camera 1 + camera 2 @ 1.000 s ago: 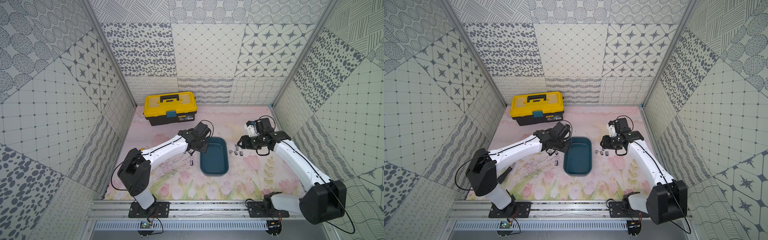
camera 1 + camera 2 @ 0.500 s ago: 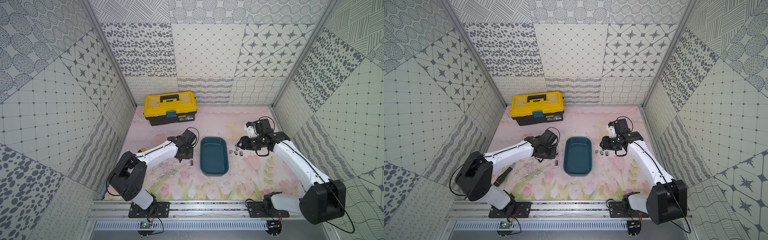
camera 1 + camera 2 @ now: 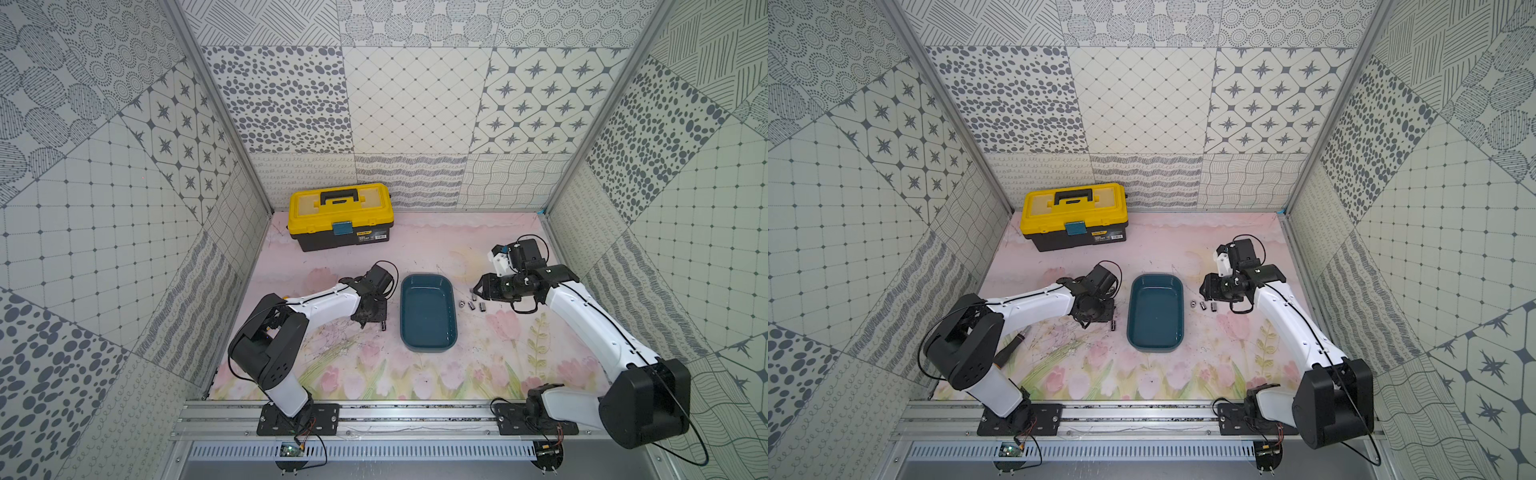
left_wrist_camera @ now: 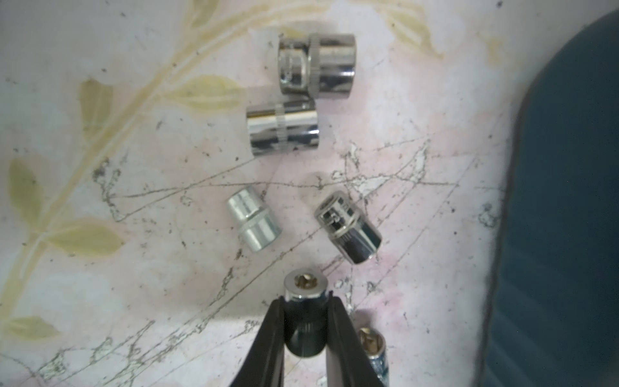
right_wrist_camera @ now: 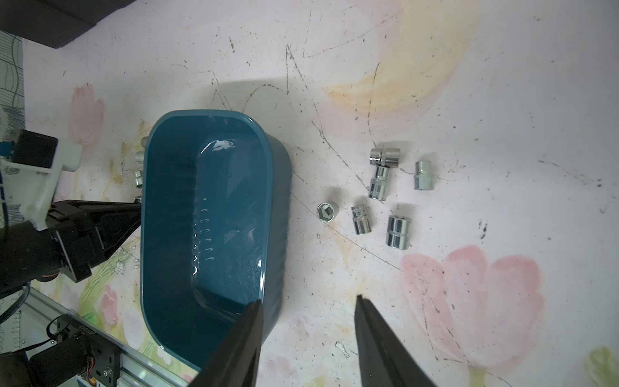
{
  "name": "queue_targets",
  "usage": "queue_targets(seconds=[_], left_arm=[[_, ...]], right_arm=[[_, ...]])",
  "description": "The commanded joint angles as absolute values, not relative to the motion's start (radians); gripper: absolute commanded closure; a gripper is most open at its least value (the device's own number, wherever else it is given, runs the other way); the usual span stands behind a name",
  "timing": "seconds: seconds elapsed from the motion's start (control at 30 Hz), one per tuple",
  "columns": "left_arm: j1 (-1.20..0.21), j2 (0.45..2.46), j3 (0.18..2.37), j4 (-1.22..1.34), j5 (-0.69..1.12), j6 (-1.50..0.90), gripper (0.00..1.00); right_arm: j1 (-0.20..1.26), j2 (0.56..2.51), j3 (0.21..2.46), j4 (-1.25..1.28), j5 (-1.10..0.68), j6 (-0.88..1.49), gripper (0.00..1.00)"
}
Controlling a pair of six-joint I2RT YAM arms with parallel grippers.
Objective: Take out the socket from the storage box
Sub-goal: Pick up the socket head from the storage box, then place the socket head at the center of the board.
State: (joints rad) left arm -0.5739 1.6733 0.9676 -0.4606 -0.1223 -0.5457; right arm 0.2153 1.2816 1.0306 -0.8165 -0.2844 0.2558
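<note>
Between the tips of the left pincer (image 4: pixel 305 300) a socket (image 4: pixel 304 284) was pinched, loose sockets (image 4: pixel 283 129) lay ahead, the teal box (image 4: pixel 569 201) beside; the right pincer (image 5: pixel 308 299) stood spread.

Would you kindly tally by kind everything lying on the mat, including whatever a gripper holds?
Sockets: 12, six on each side of the storage box, one socket held in the left gripper
Storage box: 1
Toolbox: 1
Dark-handled tool: 1
Total: 15
</note>
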Motion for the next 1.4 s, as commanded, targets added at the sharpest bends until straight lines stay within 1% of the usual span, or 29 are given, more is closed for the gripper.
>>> queue_targets(seconds=[0.0,0.2,0.43,0.67,0.8,0.9,1.0,1.1,1.13,1.2,1.27,1.3,1.37], left_arm=[[-0.564,1.689,0.964,-0.402,-0.095,-0.545,0.81],[-0.564,1.692,0.968,-0.407,-0.117,-0.552,0.73],[-0.565,1.671,0.976,-0.430,-0.139,-0.555,0.59],[-0.564,1.620,0.982,-0.442,-0.150,-0.558,0.57],[-0.565,1.581,1.001,-0.495,-0.166,-0.552,0.56],[-0.561,1.532,1.026,-0.522,-0.200,-0.536,0.52],[-0.542,1.469,1.053,-0.541,-0.249,-0.506,0.44],[-0.503,1.398,1.063,-0.530,-0.293,-0.460,0.34],[-0.487,1.375,1.064,-0.522,-0.312,-0.440,0.30],[-0.456,1.328,1.055,-0.493,-0.343,-0.397,0.19],[-0.422,1.274,1.033,-0.459,-0.405,-0.374,0.04],[-0.405,1.250,1.017,-0.454,-0.432,-0.368,0.01],[-0.355,1.197,0.966,-0.387,-0.478,-0.367,0.01]], right_arm=[[0.211,1.262,1.023,-0.785,-0.287,0.265,0.50],[0.211,1.262,1.023,-0.785,-0.285,0.267,0.51],[0.210,1.262,1.025,-0.785,-0.284,0.270,0.51],[0.210,1.259,1.025,-0.787,-0.281,0.268,0.50],[0.210,1.262,1.026,-0.785,-0.278,0.264,0.50],[0.210,1.257,1.021,-0.772,-0.268,0.259,0.50],[0.210,1.241,1.006,-0.737,-0.234,0.254,0.50],[0.206,1.222,0.985,-0.687,-0.166,0.246,0.49],[0.203,1.213,0.969,-0.658,-0.134,0.245,0.47],[0.192,1.196,0.940,-0.606,-0.077,0.245,0.43],[0.173,1.178,0.893,-0.532,-0.012,0.243,0.39],[0.165,1.173,0.875,-0.500,0.018,0.245,0.37],[0.142,1.162,0.826,-0.418,0.087,0.245,0.32]])
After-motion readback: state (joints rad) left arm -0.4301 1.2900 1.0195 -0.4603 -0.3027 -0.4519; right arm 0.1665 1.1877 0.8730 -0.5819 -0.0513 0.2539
